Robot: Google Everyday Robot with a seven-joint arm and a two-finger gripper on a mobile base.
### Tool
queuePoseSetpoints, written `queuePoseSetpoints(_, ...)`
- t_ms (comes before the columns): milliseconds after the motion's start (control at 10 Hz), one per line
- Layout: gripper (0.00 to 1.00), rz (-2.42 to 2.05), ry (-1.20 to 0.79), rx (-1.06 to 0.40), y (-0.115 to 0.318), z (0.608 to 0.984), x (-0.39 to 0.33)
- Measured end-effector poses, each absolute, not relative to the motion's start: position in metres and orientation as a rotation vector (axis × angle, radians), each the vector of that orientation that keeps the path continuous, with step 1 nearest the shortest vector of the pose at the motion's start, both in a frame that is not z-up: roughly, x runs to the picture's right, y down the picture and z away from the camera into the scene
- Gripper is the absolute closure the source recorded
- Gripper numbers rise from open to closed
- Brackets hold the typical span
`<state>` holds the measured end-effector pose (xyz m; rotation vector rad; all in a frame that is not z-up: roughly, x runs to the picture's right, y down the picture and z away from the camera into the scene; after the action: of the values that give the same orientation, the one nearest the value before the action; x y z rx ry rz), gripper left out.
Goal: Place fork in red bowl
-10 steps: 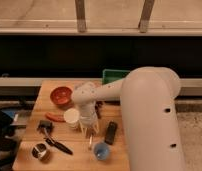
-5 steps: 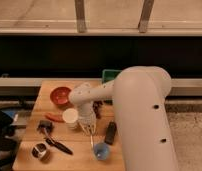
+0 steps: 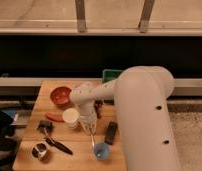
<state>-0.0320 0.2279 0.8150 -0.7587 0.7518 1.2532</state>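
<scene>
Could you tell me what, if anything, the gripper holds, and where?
The gripper, beside the white cup, seems to hold the fork by its upper end; the rest reaches toward the blue cup.

A: What sort of place is this?
B: An office or lab corner, probably: a wooden table [image 3: 79,156] stands by a long window wall [image 3: 111,12] with metal posts [image 3: 80,15], on a speckled floor [image 3: 190,140].
A: And the gripper?
B: The gripper [image 3: 88,125] hangs over the table, beside the white cup [image 3: 70,117].

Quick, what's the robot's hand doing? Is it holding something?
Gripper: pointing down beside the white cup; it is shut and seems to be holding the fork.
</scene>
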Motion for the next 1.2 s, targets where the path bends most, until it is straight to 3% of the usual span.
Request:
queuePoseSetpoints(600, 1.0, 1.411, 0.606, -0.63, 0.135, 0.792, 0.004)
queuePoseSetpoints(1200, 1.0, 1.463, 0.36, -0.52, 0.002, 0.777, -0.009)
